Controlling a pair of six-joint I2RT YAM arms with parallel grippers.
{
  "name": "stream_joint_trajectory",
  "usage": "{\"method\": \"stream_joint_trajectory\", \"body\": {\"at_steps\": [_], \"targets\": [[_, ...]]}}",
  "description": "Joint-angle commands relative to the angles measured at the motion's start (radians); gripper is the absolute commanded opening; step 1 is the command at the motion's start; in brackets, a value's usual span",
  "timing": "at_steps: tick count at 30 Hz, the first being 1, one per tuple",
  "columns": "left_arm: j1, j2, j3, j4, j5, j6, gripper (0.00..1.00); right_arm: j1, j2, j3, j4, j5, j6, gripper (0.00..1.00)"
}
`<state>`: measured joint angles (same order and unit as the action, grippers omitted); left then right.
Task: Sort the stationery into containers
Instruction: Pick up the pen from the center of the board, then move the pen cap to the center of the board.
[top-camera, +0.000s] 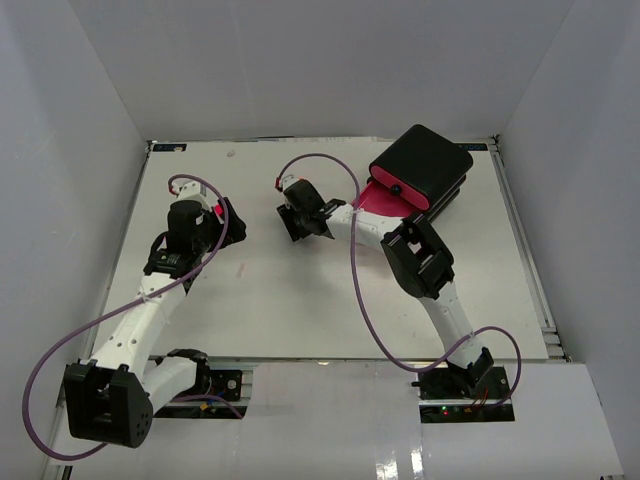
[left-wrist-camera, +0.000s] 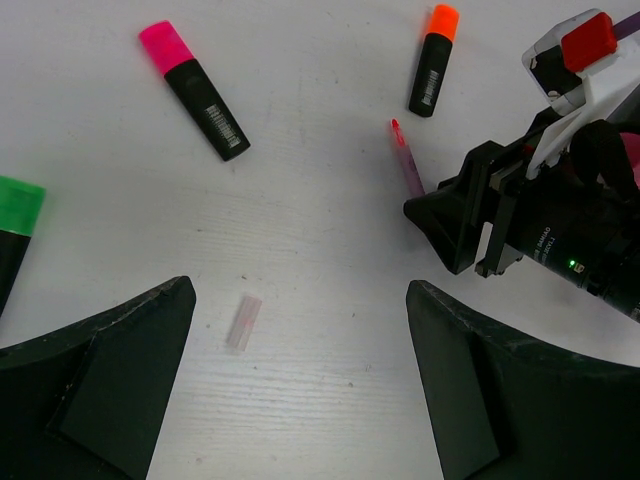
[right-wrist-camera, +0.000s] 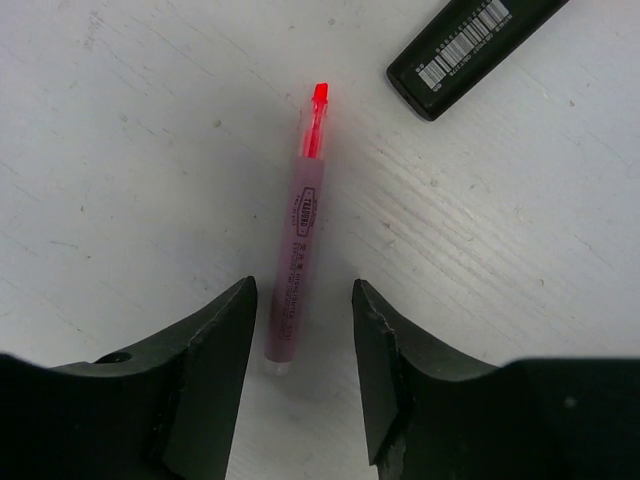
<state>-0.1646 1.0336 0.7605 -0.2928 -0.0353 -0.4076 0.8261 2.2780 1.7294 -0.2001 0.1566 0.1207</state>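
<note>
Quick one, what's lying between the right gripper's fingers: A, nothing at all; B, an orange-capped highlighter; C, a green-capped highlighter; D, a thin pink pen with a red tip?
D: the right wrist view shows the thin pink pen, red-tipped, lying between the parted fingers of the right gripper.

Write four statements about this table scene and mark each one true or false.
1. The right claw straddles a thin red-tipped pen lying flat on the table. True.
2. The left claw is clamped on the pink-capped highlighter. False: the left claw is open and holds nothing; the pink-capped highlighter lies on the table beyond it.
3. The orange-capped highlighter lies on the table, not in any claw. True.
4. The black drawer box stands at the near left corner. False: it stands at the far right of the table.
</note>
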Motion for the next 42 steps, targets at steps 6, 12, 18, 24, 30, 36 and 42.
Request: {"method": "stream_joint_trajectory", "body": {"at_steps": [6, 12, 18, 24, 30, 36, 42], "targets": [[0.007, 0.002, 0.002, -0.006, 0.018, 0.003, 0.98, 0.011, 0.031, 0.021, -0.004, 0.017, 0.004, 0.34], [0.008, 0.009, -0.003, -0.012, 0.018, -0.003, 0.98, 0.013, -0.067, -0.099, -0.01, 0.038, 0.01, 0.08], [0.007, 0.02, -0.038, -0.04, 0.058, -0.048, 0.98, 0.011, -0.283, -0.396, 0.043, 0.037, 0.023, 0.08], [0.005, -0.007, -0.118, -0.069, 0.179, -0.143, 0.9, 0.013, -0.538, -0.689, 0.136, 0.014, 0.036, 0.08], [-0.003, 0.031, -0.132, -0.109, 0.138, -0.151, 0.79, 0.011, -0.738, -0.87, 0.264, -0.04, 0.037, 0.08], [-0.015, 0.052, -0.161, -0.126, 0.153, -0.245, 0.67, 0.013, -0.862, -1.001, 0.336, -0.061, 0.01, 0.08], [-0.069, 0.068, -0.19, -0.088, 0.101, -0.37, 0.58, 0.01, -0.923, -1.087, 0.389, -0.048, -0.029, 0.08]]}}
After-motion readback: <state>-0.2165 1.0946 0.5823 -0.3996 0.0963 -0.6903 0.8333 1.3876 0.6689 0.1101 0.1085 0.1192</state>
